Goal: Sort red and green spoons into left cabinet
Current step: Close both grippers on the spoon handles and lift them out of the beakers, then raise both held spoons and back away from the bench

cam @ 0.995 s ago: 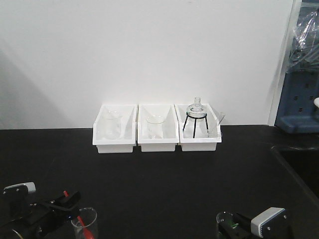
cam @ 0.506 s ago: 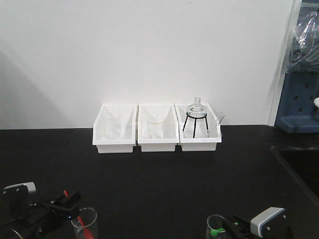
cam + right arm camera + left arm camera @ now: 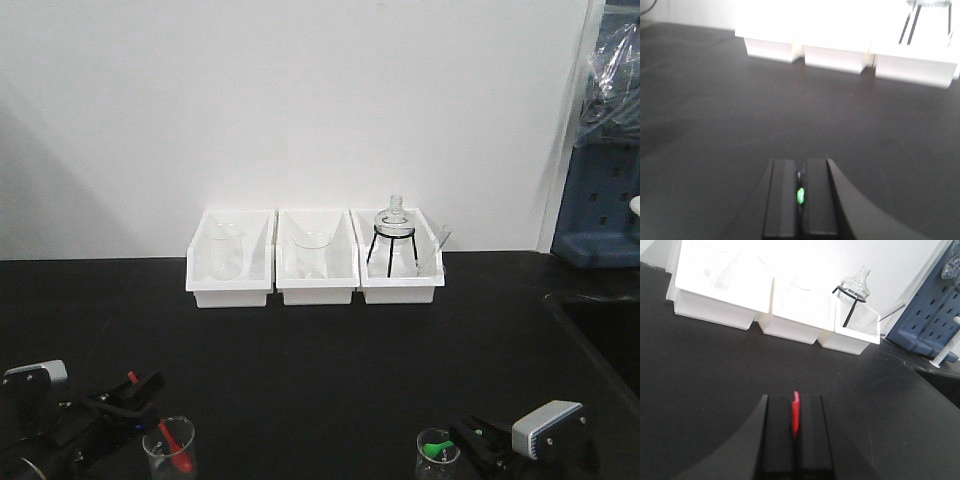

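My left gripper [image 3: 140,392] at the bottom left is shut on the red spoon [image 3: 173,441], whose lower end sits in a small glass beaker [image 3: 168,455]. In the left wrist view the red spoon [image 3: 795,416] is pinched between the closed jaws of the left gripper [image 3: 795,401]. My right gripper [image 3: 470,436] at the bottom right is shut on the green spoon [image 3: 433,447], which sits in a second beaker [image 3: 437,462]. In the right wrist view the green spoon [image 3: 800,195] shows between the closed jaws of the right gripper [image 3: 800,166]. The left white bin [image 3: 231,285] stands at the back.
A middle white bin [image 3: 316,286] and a right white bin [image 3: 401,288] stand beside the left one against the wall. Each of the left two holds a glass beaker; the right one holds a flask on a black tripod [image 3: 393,232]. A blue rack [image 3: 600,200] stands at the far right.
The right gripper has risen slightly and the green spoon now shows in its beaker. The left gripper has risen slightly, and the red spoon sits higher in its beaker.
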Tool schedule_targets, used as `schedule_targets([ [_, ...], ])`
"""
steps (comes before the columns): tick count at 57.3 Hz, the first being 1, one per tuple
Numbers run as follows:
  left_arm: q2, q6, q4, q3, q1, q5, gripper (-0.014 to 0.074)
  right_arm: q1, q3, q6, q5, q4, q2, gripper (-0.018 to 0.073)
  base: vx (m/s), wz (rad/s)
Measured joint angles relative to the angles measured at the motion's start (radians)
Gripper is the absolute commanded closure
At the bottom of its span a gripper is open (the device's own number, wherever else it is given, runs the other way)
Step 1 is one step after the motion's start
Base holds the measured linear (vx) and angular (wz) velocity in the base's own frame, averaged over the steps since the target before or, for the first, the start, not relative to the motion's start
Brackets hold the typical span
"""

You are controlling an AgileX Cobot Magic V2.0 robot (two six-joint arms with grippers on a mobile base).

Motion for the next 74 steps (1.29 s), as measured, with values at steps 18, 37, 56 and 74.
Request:
schedule_targets([
  [18,-0.131,0.000,0.003,0.000,0.000,0.058,0.0603,0.000,0.000,0.028,0.203,0.000,-0.197,0.0566,0.00,0.00],
  [37,-0.396,0.000,0.009,0.000,0.000,0.109,0.0603,0.000,0.003,0.133,0.330,0.000,-0.485,0.0564,0.00,0.00],
  [56,-0.810,-0.006,0.157,0.007,0.000,0.420,0.0603,0.000,0.006,0.201,0.549,0.000,-0.759,0.0564,0.00,0.00],
  [74,-1.205,-0.112,0.227,0.206,0.000,0.699,0.0603,0.000,0.011,0.201,0.600,0.000,-0.810,0.0564,0.00,0.00],
])
